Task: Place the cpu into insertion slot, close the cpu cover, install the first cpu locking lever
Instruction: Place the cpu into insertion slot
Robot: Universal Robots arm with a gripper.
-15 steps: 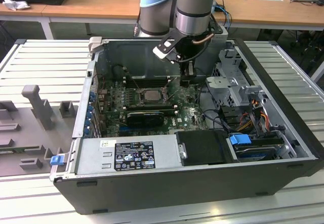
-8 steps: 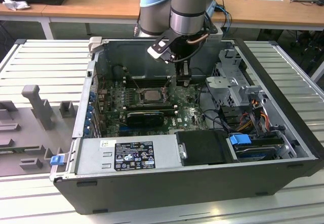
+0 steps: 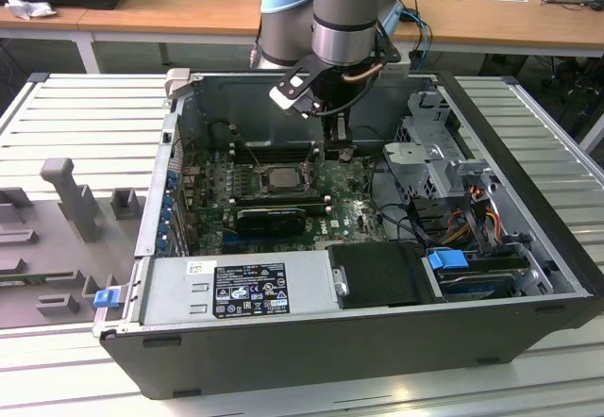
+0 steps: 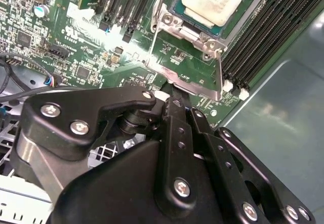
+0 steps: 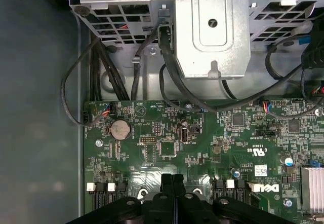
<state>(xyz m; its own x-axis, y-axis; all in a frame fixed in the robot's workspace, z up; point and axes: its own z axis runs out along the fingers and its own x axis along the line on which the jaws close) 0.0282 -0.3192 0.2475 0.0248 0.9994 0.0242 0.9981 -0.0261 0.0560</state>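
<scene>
The slatted tabletop (image 3: 85, 115) carries an open computer case (image 3: 283, 341) lying on its side, and the arm reaches down into it over the green motherboard (image 5: 202, 148). The end effector (image 3: 337, 139) hangs low over the board with the grey drive cage (image 5: 212, 26) well off on one side of it and the socket on the other. In both wrist views its two black fingers (image 5: 167, 182) are pressed together with only a seam between them, and nothing can be seen pinched there. In the second wrist view the end effector (image 4: 173, 93) has its tips at, or just short of, the near edge of the socket; actual contact cannot be told. The cpu cover (image 4: 200, 37) lies directly ahead of the tips and stands raised open. The cpu (image 4: 215, 1) sits beyond it in the socket, pale top up and not covered by it. In the exterior view the cpu (image 3: 281, 177) is near the end effector, toward the exterior view's left of it. A thin bright rod, probably the locking lever (image 4: 157, 31), runs along one flank of the socket with its long axis pointing roughly back at the fingertips.
</scene>
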